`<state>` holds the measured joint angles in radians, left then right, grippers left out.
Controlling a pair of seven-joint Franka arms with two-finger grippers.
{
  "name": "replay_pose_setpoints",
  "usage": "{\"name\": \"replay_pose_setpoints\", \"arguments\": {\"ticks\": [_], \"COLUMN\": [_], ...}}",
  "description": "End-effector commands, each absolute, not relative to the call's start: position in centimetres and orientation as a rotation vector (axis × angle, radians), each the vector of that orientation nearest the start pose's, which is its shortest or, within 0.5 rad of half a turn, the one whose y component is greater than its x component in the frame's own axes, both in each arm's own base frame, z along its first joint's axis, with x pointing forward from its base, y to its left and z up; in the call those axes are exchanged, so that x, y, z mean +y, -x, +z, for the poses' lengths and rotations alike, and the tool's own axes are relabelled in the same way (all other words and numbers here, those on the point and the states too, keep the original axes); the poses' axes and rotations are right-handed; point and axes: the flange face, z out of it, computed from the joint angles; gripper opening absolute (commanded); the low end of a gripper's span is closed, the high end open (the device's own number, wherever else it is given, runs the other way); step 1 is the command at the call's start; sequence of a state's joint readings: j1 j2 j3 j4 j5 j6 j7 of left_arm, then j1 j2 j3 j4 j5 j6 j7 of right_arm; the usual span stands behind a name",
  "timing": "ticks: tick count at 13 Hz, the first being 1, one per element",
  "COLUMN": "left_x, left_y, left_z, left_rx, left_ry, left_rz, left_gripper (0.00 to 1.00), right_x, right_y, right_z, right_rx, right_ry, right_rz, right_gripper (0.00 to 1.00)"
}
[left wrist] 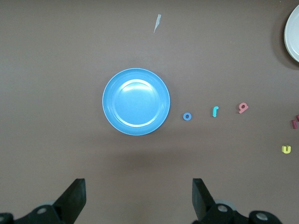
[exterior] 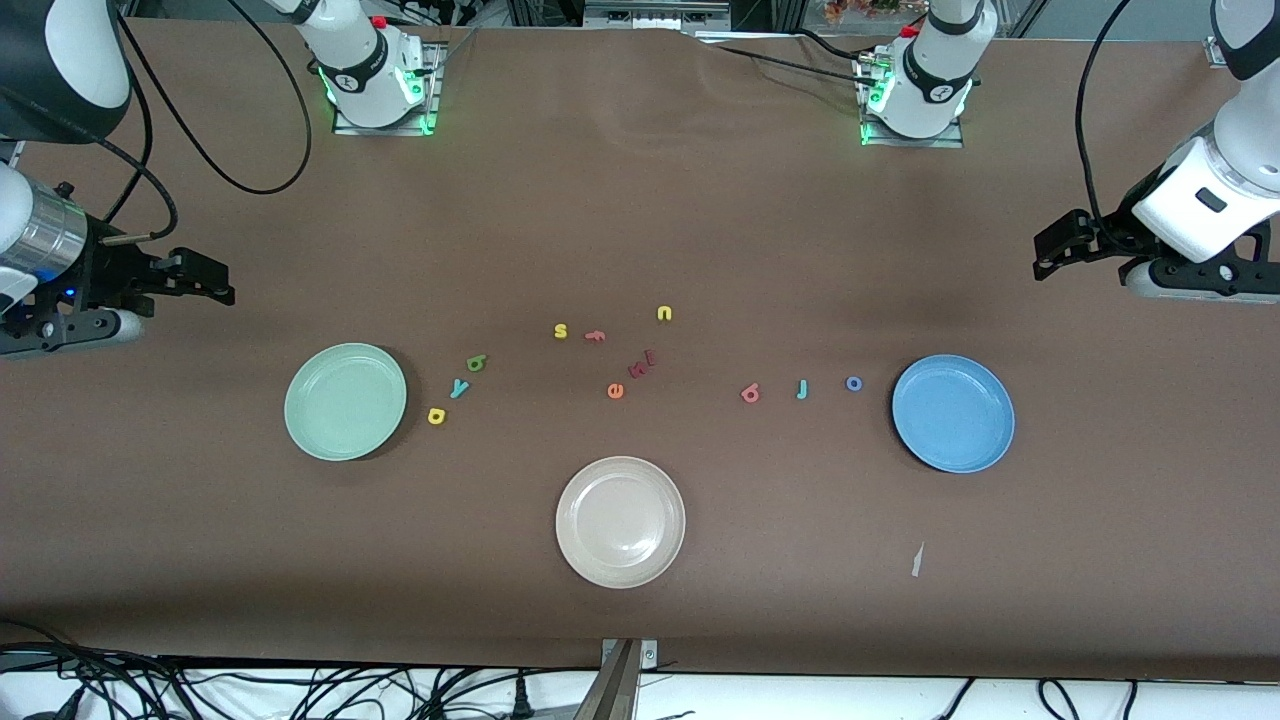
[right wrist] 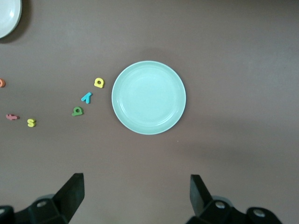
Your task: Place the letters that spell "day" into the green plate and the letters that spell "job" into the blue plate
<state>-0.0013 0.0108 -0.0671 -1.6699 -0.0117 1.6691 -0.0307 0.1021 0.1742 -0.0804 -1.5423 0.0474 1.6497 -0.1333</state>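
Note:
The green plate (exterior: 345, 401) (right wrist: 148, 97) lies toward the right arm's end of the table. Beside it sit the dark green d (exterior: 477, 362) (right wrist: 77, 111), teal y (exterior: 459, 388) (right wrist: 87, 97) and yellow a (exterior: 437, 415) (right wrist: 98, 82). The blue plate (exterior: 953, 413) (left wrist: 136, 101) lies toward the left arm's end, with the blue o (exterior: 853, 383) (left wrist: 187, 116), teal j (exterior: 802, 389) (left wrist: 215, 111) and salmon b (exterior: 750, 394) (left wrist: 243, 108) in a row beside it. My right gripper (exterior: 210, 280) (right wrist: 137, 178) and left gripper (exterior: 1050, 250) (left wrist: 138, 183) hover open and empty over bare table at their own ends.
A beige plate (exterior: 620, 521) lies mid-table, nearest the front camera. Spare letters are scattered between the plates: a yellow s (exterior: 561, 331), orange f (exterior: 594, 336), yellow u (exterior: 664, 313), dark red pieces (exterior: 641, 366) and an orange e (exterior: 615, 390). A pale scrap (exterior: 916, 560) lies near the blue plate.

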Motion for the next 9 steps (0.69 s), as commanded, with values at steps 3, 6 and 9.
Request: {"name": "replay_pose_setpoints", "arguments": {"ticks": [3,6,9], "left_x": [-3.94,-3.78,-3.86], "left_y": [-55.7,-56.28,-56.2], "left_z": [58.25,58.4,58.46], "left_rx": [0.087,0.082,0.082], "left_ry": [3.156,3.158,3.157], "left_rz": [0.032,0.023,0.025], "left_gripper": [1.0,1.0,1.0], "right_x": [2.15,2.15,2.15], "right_y": [-61.1,-61.17,-61.16], "right_z": [54.98,55.03,54.96], "right_rx": [-0.224,-0.224,-0.226], "right_ry": [3.118,3.118,3.118], "right_rz": [0.06,0.051,0.053], "right_gripper": [1.0,1.0,1.0]}}
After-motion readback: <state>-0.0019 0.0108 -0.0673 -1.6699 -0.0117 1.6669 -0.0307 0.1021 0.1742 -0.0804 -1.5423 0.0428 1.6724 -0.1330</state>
